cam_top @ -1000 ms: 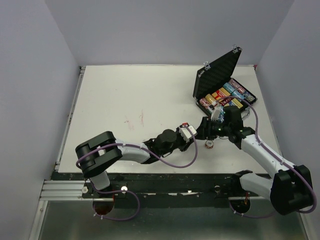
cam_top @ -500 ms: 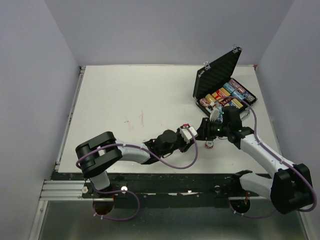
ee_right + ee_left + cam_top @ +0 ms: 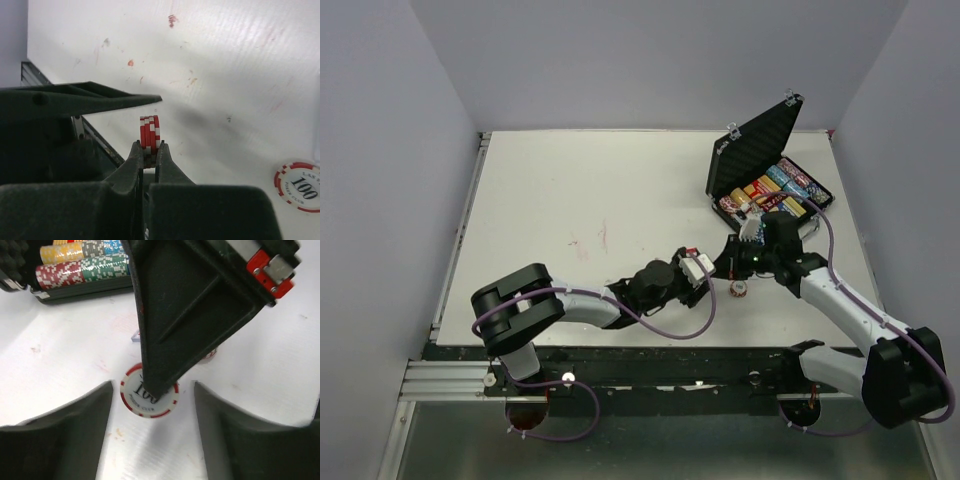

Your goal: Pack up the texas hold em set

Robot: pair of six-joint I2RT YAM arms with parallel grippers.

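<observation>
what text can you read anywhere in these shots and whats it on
"100": red-and-white chip flat on the table
"POKER CLUB": same chip
"LAS": same chip, rest cut off
chip rows in the case: too small to read
red chips in the right end effector: "100" and "POKER CLUB" on the face

The table (image 3: 570, 190) was white and flat, with a few small red marks (image 3: 603, 237) on it. Plain pale grey walls (image 3: 650, 60) stood on three sides of it. A metal rail (image 3: 440, 378) ran along its near edge.
</observation>
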